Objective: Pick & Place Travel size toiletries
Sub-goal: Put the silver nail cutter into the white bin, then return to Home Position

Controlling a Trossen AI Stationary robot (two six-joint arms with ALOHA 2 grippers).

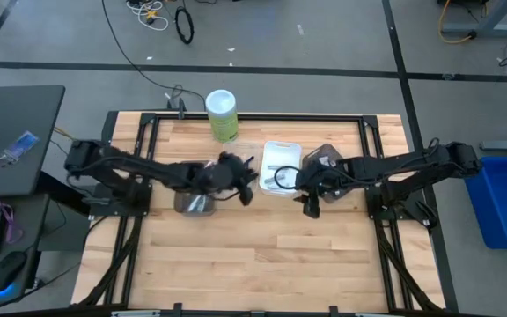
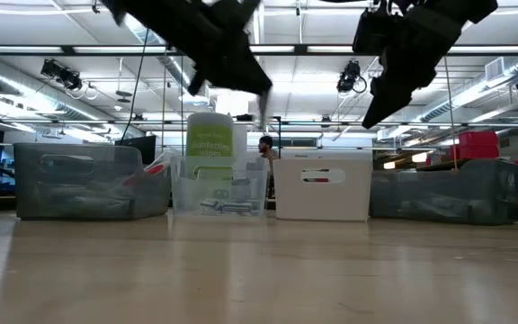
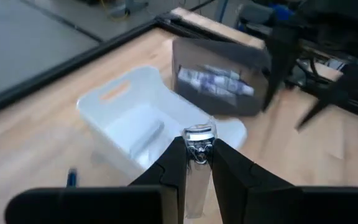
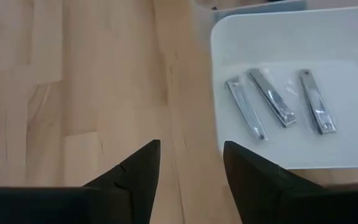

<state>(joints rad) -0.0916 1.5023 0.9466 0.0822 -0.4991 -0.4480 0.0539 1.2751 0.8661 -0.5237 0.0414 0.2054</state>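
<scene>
My left gripper (image 3: 197, 150) is shut on a small silver piece (image 3: 199, 133), one of the travel size toiletries, and hangs over the table's middle just left of the white tray (image 1: 281, 166). Three more silver pieces (image 4: 272, 102) lie flat on that tray's floor. My right gripper (image 4: 191, 152) stands open and holds nothing, pointing down at bare wood beside the white tray's near edge. A grey tray (image 3: 219, 81) to the right of the white one holds blurred, light-coloured items. My left gripper pinches the silver piece between its two fingers; its shiny end (image 3: 199, 132) sticks out past the fingertips and the rest runs back between them. The piece is lifted clear, just left of the white tray.
A tall green bottle (image 1: 222, 114) stands at the table's far edge. Another grey tray (image 1: 194, 201) sits under the left arm, and a clear tray (image 2: 218, 193) shows in the low view. The table's near half (image 1: 253, 264) is bare wood.
</scene>
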